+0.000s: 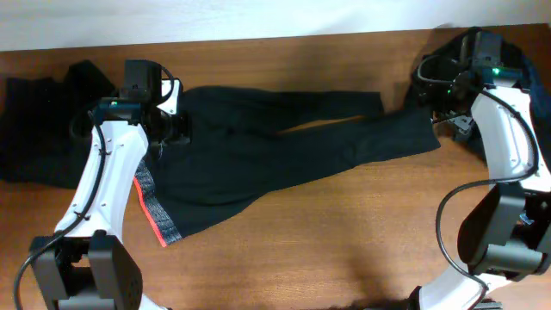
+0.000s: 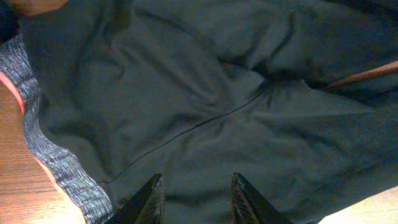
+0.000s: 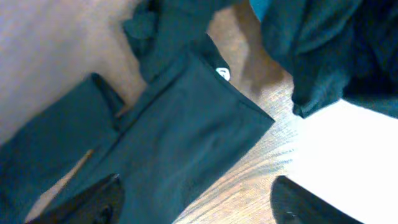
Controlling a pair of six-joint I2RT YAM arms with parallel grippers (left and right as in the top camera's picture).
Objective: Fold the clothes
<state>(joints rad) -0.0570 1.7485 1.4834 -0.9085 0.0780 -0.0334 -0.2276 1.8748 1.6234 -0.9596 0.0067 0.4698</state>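
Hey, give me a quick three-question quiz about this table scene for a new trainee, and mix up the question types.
1. True or false: the trousers are already folded into a neat stack.
2. Which colours run along the waistband? A red and grey; B yellow and green; C white and blue.
3. Fill the gap: the right tool has its jaws ___.
Key: 1 false, they lie spread out with both legs extended; 2 A; 3 open.

The right claw gapes wide above flat dark fabric trouser legs on the brown wooden bench; a crumpled dark garment heap lies near.
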